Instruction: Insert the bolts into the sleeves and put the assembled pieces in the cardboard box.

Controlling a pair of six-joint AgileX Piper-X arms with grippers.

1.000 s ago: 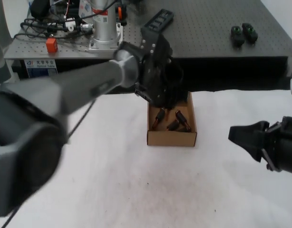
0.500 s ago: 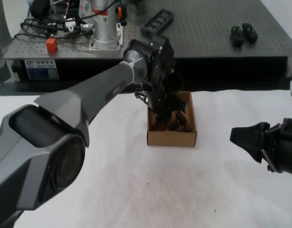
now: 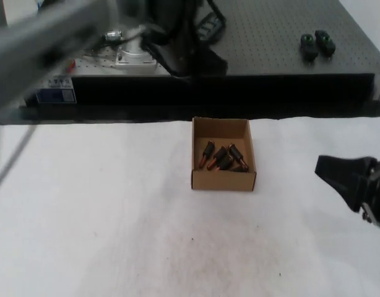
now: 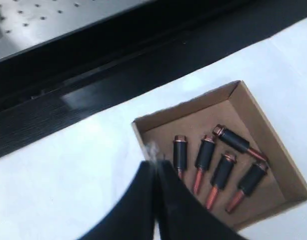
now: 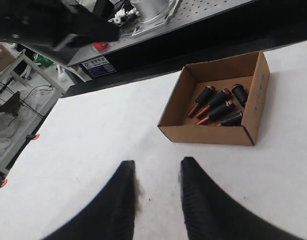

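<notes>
The cardboard box (image 3: pixel 222 179) sits mid-bench on the white cloth, holding several black sleeves with copper bolts (image 3: pixel 222 158) through them. In the left wrist view the same assembled pieces (image 4: pixel 213 167) lie side by side in the box (image 4: pixel 253 112). My left gripper (image 4: pixel 155 169) is shut with nothing in it, raised behind the box; in the high view it is a dark blur (image 3: pixel 193 55) over the back bench's edge. My right gripper (image 5: pixel 157 172) is open and empty, low over the cloth to the right of the box (image 5: pixel 246 135), seen also in the high view (image 3: pixel 327 168).
A perforated metal bench (image 3: pixel 270 31) runs across the back, with a dark drop below it. On it stand two black-and-green parts (image 3: pixel 317 43), a black tray (image 3: pixel 210 23) and a metal post base (image 3: pixel 135 52). White cloth (image 3: pixel 116 216) spreads around the box.
My left arm has lifted out of the box and swung up and back toward the rear bench. The right gripper has drawn back a little to the right.
</notes>
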